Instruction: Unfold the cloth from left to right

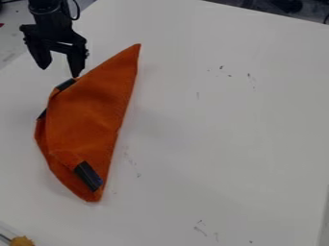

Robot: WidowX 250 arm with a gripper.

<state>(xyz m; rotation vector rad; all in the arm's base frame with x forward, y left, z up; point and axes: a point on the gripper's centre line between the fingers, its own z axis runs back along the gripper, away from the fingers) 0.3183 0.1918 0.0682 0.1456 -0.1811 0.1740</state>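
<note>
The cloth [90, 110] lies on the table just below the jaws of the gripper [59, 71] in the view, and spreads down and to the right of them. It is one piece of orange fabric, matte and softly creased, folded into a long, narrow shape: a sharp point at the top, to the right of the jaws, a fairly straight right edge, and a bulging left side that narrows to a blunt lower end. Three dark patches show on it: one [65, 85] right by the jaws, one [42, 114] farther down the left edge, and one [89, 176], a strip, near the lower end, well apart from the jaws. The jaws stand spread apart, with a gap between their two tips and nothing gripped; one tip is at the cloth's upper left edge, though whether it touches cannot be told. The single black arm [46, 6] hangs down from the top edge, its gripper pointing downward. The table [225, 125] is smooth and white, with small dark marks. Well below the jaws, in the corner, is one knobbly yellow-orange thing [22, 241].
</note>
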